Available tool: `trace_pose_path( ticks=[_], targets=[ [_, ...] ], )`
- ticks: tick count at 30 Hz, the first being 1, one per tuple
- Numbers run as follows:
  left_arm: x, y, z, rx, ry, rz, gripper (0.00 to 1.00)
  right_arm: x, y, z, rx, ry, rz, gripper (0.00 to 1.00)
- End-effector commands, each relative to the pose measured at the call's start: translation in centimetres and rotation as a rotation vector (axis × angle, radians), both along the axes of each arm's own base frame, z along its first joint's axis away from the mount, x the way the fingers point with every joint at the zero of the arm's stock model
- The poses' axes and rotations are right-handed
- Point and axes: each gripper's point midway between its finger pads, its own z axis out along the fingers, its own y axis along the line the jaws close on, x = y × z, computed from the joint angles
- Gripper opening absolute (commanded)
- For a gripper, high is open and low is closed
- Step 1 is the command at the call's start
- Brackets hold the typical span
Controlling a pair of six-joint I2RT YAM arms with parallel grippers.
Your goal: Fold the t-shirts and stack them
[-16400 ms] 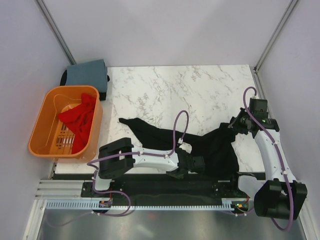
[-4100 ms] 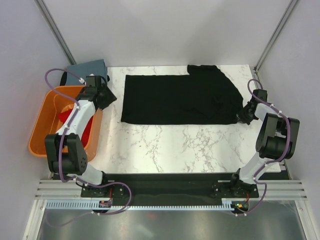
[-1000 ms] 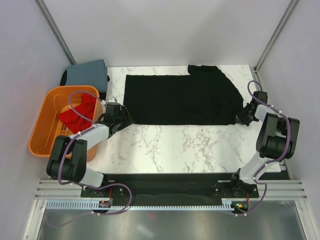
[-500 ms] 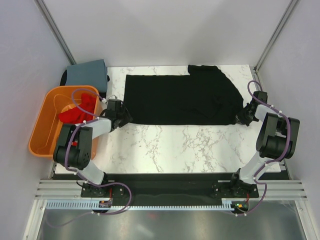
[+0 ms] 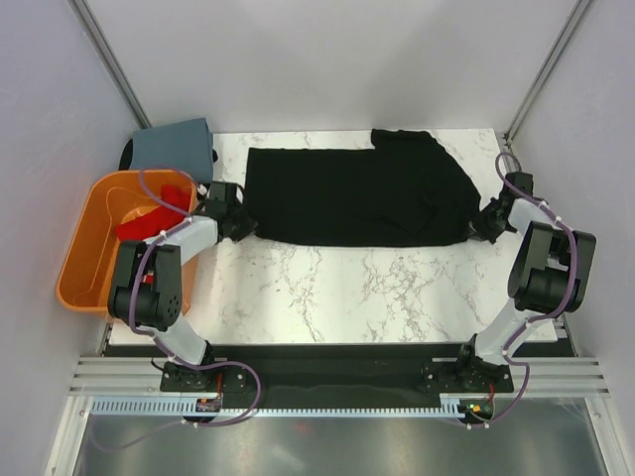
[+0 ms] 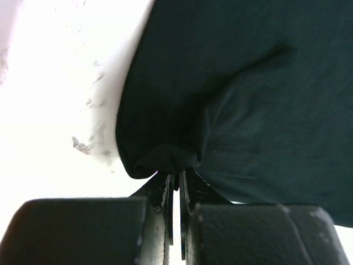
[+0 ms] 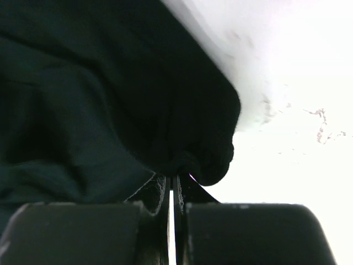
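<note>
A black t-shirt lies spread flat across the far half of the marble table. My left gripper is shut on the shirt's near left corner, pinching a small bunch of cloth. My right gripper is shut on the shirt's near right corner. Both corners sit low at the table surface. A red t-shirt lies in the orange basket at the left. A folded grey-blue t-shirt lies at the far left corner.
The orange basket stands on the table's left end, close to my left arm. The near half of the marble table is bare. Grey walls and metal posts enclose the far and side edges.
My left gripper has moved left and toward the far side and now pinches the shirt's near left corner. The right gripper has shifted slightly farther while holding its corner.
</note>
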Motion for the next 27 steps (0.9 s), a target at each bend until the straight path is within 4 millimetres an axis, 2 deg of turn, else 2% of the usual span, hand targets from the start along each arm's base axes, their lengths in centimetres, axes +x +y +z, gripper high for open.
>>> trace_pose_path(
  ticks=[1, 3, 4, 5, 6, 7, 8, 9, 10, 11, 12, 13, 14, 15, 18, 25, 27],
  targets=[
    [3.5, 0.3, 8.4, 0.018, -0.100, -0.002, 0.02, 4.4, -0.2, 8.4, -0.010, -0.177, 0.018, 0.00],
    [3.8, 1.2, 12.9, 0.028, -0.181, 0.031, 0.02, 5.0, -1.1, 12.6, -0.069, -0.248, -0.012, 0.00],
    [3.6, 1.5, 13.8, 0.025, -0.198, 0.041, 0.02, 4.6, -1.2, 14.3, -0.086, -0.278, -0.019, 0.00],
    [3.4, 1.8, 14.4, 0.021, -0.209, 0.050, 0.02, 4.0, -1.3, 14.4, -0.092, -0.263, -0.019, 0.00],
    [2.5, 2.3, 13.6, 0.022, -0.180, 0.063, 0.02, 3.1, -1.1, 13.4, -0.087, -0.232, -0.017, 0.00],
    [1.8, 2.3, 13.7, 0.019, -0.182, 0.063, 0.02, 2.3, -0.9, 12.8, -0.084, -0.214, -0.013, 0.00],
    [0.4, 2.4, 11.5, 0.020, -0.129, 0.063, 0.02, 1.4, -1.0, 11.5, -0.083, -0.182, -0.013, 0.00],
    [-0.5, 2.4, 10.4, 0.015, -0.103, 0.062, 0.02, -0.6, -0.5, 8.7, -0.064, -0.113, -0.014, 0.00],
    [-1.3, 2.3, 9.7, 0.010, -0.090, 0.060, 0.02, -1.5, -0.3, 7.8, -0.056, -0.096, -0.014, 0.00],
    [-3.2, 2.3, 7.3, 0.001, -0.029, 0.060, 0.02, -2.1, -0.3, 7.0, -0.057, -0.091, -0.018, 0.00],
    [-4.1, 2.3, 6.2, -0.001, -0.005, 0.063, 0.02, -4.1, 0.1, 4.9, -0.044, -0.037, -0.024, 0.00],
    [-4.9, 2.4, 5.3, -0.002, 0.009, 0.067, 0.02, -4.8, 0.1, 4.5, -0.046, -0.033, -0.032, 0.00],
    [-5.6, 2.4, 5.3, -0.012, 0.002, 0.073, 0.02, -5.4, 0.3, 4.0, -0.041, -0.023, -0.036, 0.00],
    [-7.2, 2.4, 3.7, -0.017, 0.040, 0.071, 0.02, -6.5, 0.3, 3.2, -0.032, 0.002, -0.044, 0.00],
    [-9.1, 1.9, 3.4, -0.055, 0.038, 0.063, 0.02, -7.8, 0.5, 3.1, -0.020, 0.009, -0.058, 0.00],
    [-11.4, 1.8, 5.0, -0.097, 0.008, 0.079, 0.04, -10.4, 1.0, 4.6, -0.007, -0.009, -0.118, 0.00],
    [-12.2, 1.8, 5.4, -0.104, 0.006, 0.079, 0.09, -11.5, 1.1, 4.6, -0.001, 0.008, -0.142, 0.00]
  ],
)
